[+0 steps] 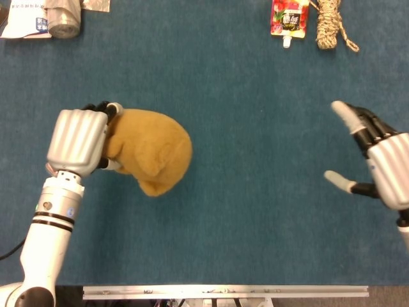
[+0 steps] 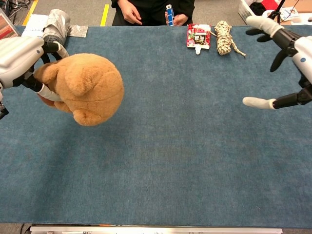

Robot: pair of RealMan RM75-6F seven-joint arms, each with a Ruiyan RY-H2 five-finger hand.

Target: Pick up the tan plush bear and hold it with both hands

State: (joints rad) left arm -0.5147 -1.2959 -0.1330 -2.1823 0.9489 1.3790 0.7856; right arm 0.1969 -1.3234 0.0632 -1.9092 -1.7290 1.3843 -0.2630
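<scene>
I have my left hand (image 1: 77, 141) wrapped around the tan plush bear (image 1: 150, 150), fingers (image 2: 48, 92) curled into its near side, the toy bulging out beyond the fingertips. My right hand (image 1: 383, 163) holds nothing, its fingers (image 1: 348, 115) spread wide and pointing toward the bear, well apart from it. The chest view shows the bear's ear and a person's hands (image 2: 129, 10) past the blue table (image 2: 185, 161); the head view does not. Whether the bear clears the table, I cannot tell. My right hand's outer side is cut off by the frame edge.
</scene>
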